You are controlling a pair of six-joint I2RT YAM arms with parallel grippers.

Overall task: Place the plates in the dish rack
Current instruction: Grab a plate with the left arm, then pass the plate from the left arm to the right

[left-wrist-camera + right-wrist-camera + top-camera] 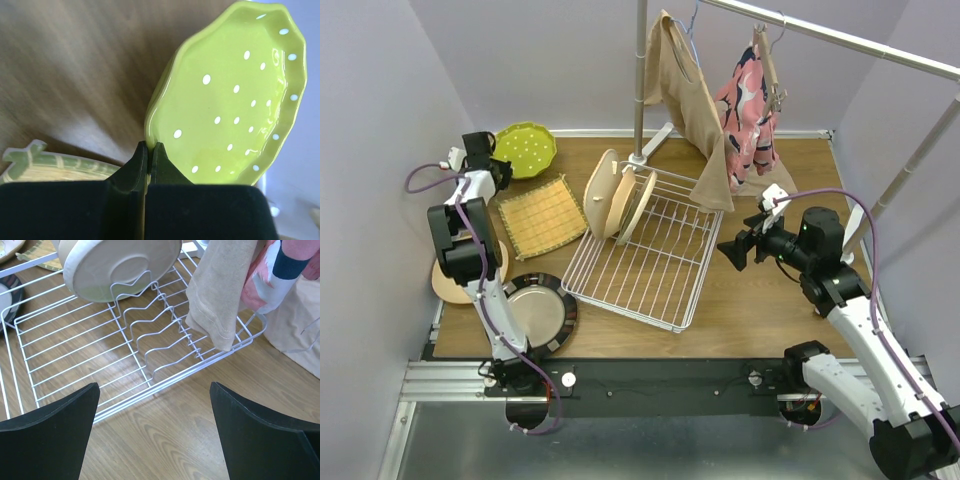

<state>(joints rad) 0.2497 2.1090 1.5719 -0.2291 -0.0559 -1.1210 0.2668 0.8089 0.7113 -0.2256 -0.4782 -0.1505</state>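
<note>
A lime green plate with white dots (527, 148) (230, 100) lies at the back left of the table. My left gripper (486, 163) (148, 150) is shut on its near rim, which sits pinched between the two fingers. The white wire dish rack (665, 262) (90, 347) holds three plates (605, 195) (120, 265) standing upright at its back left. A dark-rimmed silvery plate (540, 310) lies flat at the front left. A tan plate (448, 283) lies partly under the left arm. My right gripper (735, 250) (155, 425) hovers open and empty beside the rack's right edge.
A yellow woven mat (542, 215) lies between the green plate and the rack. A clothes rail (642, 70) stands behind the rack with a tan cloth (695, 100) (220, 290) and a pink patterned garment (748, 105) hanging over the rack's far corner. The mat's green edge (30, 162) shows below the left gripper.
</note>
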